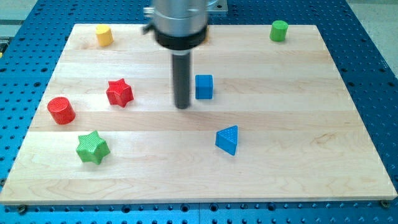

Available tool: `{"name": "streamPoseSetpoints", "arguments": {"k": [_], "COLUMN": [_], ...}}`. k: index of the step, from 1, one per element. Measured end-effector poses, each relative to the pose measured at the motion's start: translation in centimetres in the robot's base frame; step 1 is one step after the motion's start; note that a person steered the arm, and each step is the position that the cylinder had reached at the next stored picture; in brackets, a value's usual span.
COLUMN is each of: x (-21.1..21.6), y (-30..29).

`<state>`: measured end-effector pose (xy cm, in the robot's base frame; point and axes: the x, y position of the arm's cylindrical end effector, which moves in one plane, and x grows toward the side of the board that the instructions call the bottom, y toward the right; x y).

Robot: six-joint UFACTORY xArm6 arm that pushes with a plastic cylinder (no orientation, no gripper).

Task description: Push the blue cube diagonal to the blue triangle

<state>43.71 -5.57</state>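
Eight small blocks lie scattered over the wooden board, the largest thing here, which sits on a blue perforated table. I carry no pincer that could stand apart or together: my arm ends in a grey cylindrical housing with a straight dark rod below it, and my tip rests on the board, clamped on nothing.

Next in size, the green star lies well off to the view's left of my tip and lower. Up from it, the red star lies to the view's left of my tip, at about its height, and the red cylinder lies farther left still, near the board's edge.

Closer in, the blue triangle lies below my tip and to the view's right, well apart from it. Just beside my rod on the view's right, a little above my tip, stands the blue cube; I cannot tell whether a thin gap separates them. It sits up and slightly left of the blue triangle.

Smallest of all, the yellow cylinder lies far up and to the view's left of my tip, and the green cylinder far up and to the view's right.
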Motion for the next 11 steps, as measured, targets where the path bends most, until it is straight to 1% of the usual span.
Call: {"name": "streamPoseSetpoints", "arguments": {"k": [1, 2, 3, 4, 5, 6, 7, 8, 9, 10, 11], "x": [-4.3, -3.1, -2.3, -0.5, 0.0, -0.7, 3.0, 4.5, 1.7, 2.9, -1.2], "y": [2.5, 9.1, 10.3, 6.8, 14.6, 15.4, 12.0, 19.3, 22.0, 15.8, 15.3]}}
